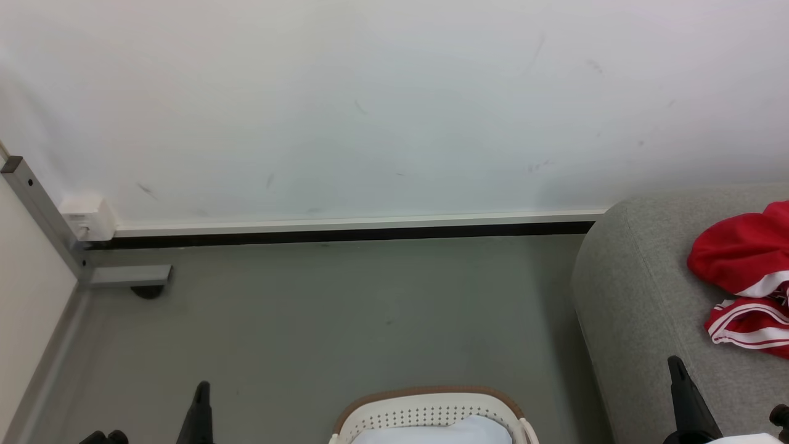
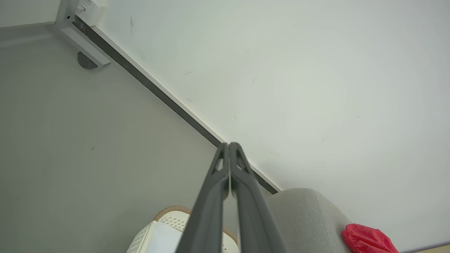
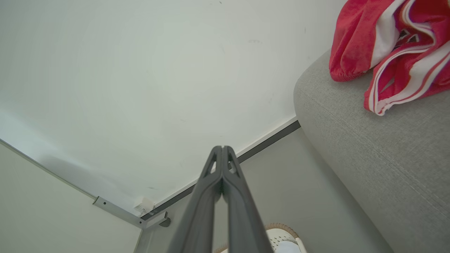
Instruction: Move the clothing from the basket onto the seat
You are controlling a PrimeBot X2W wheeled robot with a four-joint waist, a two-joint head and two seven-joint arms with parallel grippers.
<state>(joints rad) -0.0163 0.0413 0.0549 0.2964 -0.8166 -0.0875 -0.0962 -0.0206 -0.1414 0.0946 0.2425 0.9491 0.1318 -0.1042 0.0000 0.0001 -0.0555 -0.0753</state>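
**A:** Where is the clothing?

**B:** The clothing (image 1: 743,259) lies crumpled on top of the seat (image 1: 635,296), back from the seat's rounded edge. It is red with white stripes, and part of it runs out of the head view.

**A:** And the basket?

**B:** The basket (image 1: 425,407) stands on the floor (image 1: 345,308) beside the seat, with a strip of floor between them. Something pale blue-white lies inside it; I cannot tell what.

**A:** How is the left hand?

**B:** The left hand (image 2: 228,144) has its fingers pressed together with the tips touching, and it pinches nothing. It hangs over the floor, on the side of the basket away from the seat.

**A:** The right hand?

**B:** The right hand (image 3: 222,147) is the same, fingers pressed together and empty. It sits over the seat's near part, close to the clothing's striped hem but apart from it.

**A:** What else is around the seat?

**B:** A white wall (image 1: 394,105) rises behind the seat, with a dark skirting (image 1: 345,234) along its foot. A grey metal bracket (image 1: 126,275) rests on the floor well apart from the seat, beyond the basket.
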